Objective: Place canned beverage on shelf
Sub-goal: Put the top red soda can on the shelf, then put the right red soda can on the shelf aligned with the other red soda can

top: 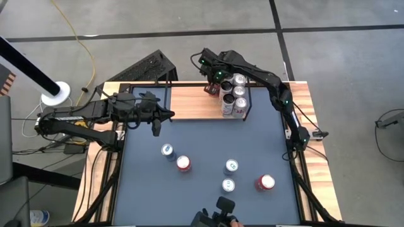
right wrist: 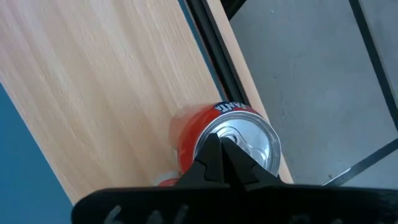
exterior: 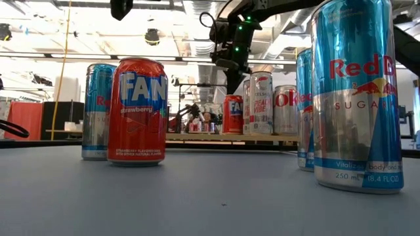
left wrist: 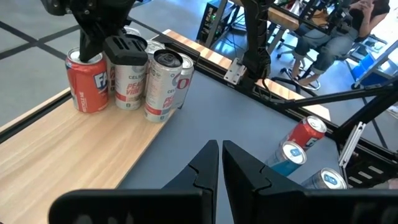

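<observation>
**Right arm is over the red can on the shelf**

The left gripper (top: 165, 115) waits at the left end of the light wooden shelf with thin black wire ends (top: 189, 101), fingers pinched together, holding nothing. On the right, the right gripper (right wrist: 221, 151) hangs straight above the upright red Fanta can with a silver top (right wrist: 239, 142), fingers clenched, not gripping it. The can stands on the shelf by its back edge.

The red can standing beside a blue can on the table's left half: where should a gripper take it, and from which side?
Probably take the red can by its upper side wall, coming down from above, since it stands upright and round. The blue can stands close beside it on the left arm's side, so set the fingers on the two sides clear of it.
</observation>
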